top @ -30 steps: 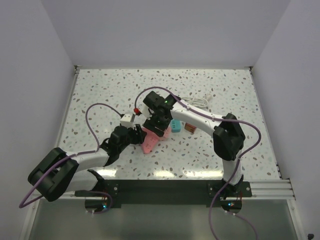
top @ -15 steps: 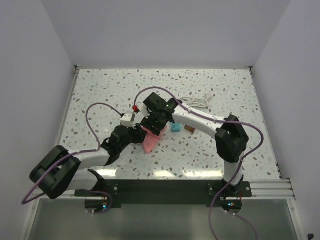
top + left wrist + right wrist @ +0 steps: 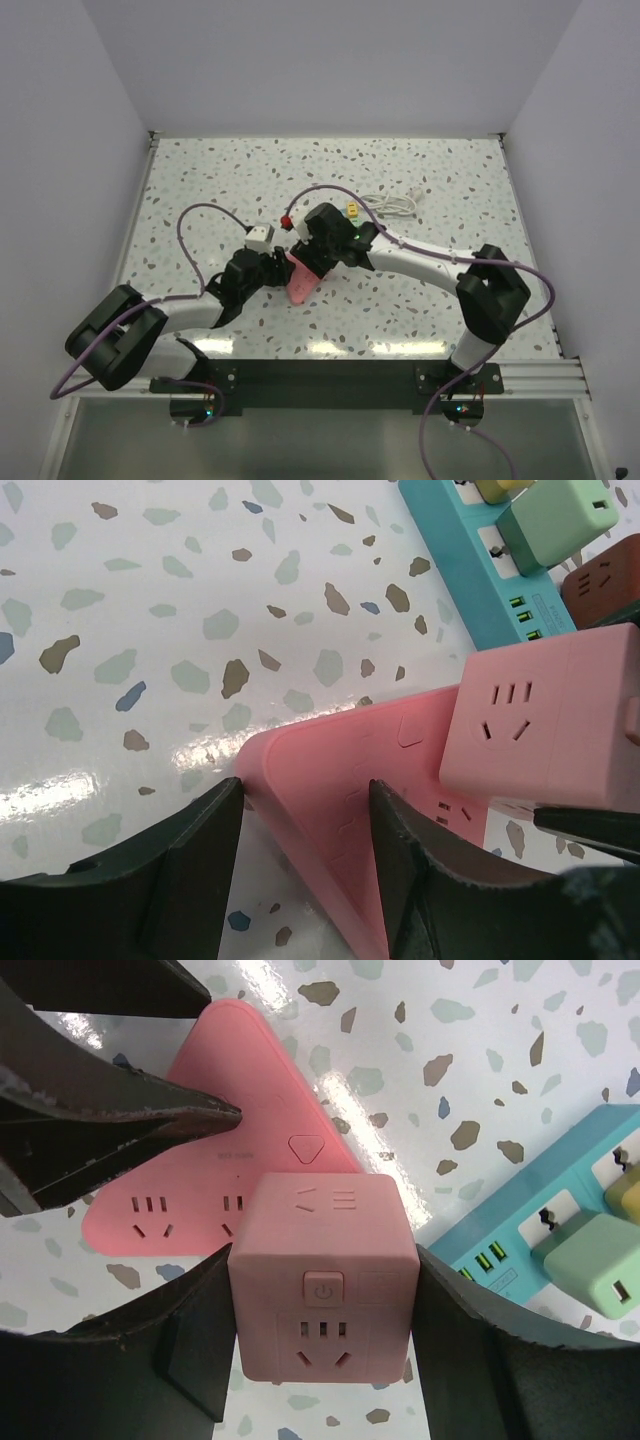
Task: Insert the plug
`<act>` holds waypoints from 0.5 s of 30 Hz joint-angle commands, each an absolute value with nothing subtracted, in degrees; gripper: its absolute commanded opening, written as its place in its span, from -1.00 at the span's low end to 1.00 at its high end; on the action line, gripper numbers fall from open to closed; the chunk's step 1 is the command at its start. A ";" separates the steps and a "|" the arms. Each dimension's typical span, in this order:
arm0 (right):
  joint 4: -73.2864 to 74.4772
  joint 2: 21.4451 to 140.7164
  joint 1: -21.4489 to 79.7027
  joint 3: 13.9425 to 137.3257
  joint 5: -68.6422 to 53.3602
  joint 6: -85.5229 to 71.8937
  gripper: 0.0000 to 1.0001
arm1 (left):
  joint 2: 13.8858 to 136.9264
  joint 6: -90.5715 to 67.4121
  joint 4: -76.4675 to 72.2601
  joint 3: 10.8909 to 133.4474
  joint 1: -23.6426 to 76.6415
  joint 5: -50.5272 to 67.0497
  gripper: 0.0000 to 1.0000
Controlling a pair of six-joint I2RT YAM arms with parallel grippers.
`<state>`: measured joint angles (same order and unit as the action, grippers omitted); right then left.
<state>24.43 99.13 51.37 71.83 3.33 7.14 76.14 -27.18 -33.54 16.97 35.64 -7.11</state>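
Right gripper (image 3: pixel 320 1360) clamps pink cube adapter (image 3: pixel 322 1282) over pink power strip (image 3: pixel 225 1175), whose near end left gripper (image 3: pixel 305 865) pinches; misaligned pins could jam or shove the strip loose.

Even, bright overhead light filled the frames; glare streaked the glossy speckled white terrazzo tabletop (image 3: pixel 120 790) at lower left; near dark gripper fingers (image 3: pixel 190 880) blurred.

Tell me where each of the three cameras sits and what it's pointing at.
Top external: above and behind the bases, looking down at the speckled table; both arms show.
Left wrist: low, facing the pink triangular power strip; own dark fingers straddle its corner.
Right wrist: looks down on the pink cube adapter gripped between its fingers.
All three share strip and cube.
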 commanded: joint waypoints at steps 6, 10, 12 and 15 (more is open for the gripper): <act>21.80 98.52 51.77 61.88 5.71 2.02 -1.00 | 78.49 -25.05 -31.82 18.63 34.89 -4.22 0.14; 20.75 100.98 51.68 61.88 5.98 1.93 -1.00 | 78.57 -24.70 -31.47 18.81 34.63 -4.22 0.13; 20.22 101.60 51.68 61.70 5.45 1.93 -1.00 | 78.66 -24.61 -31.29 18.72 34.28 -4.22 0.13; 19.25 103.01 51.68 60.82 5.36 1.41 -1.00 | 78.93 -24.52 -31.20 18.63 33.84 -4.13 0.13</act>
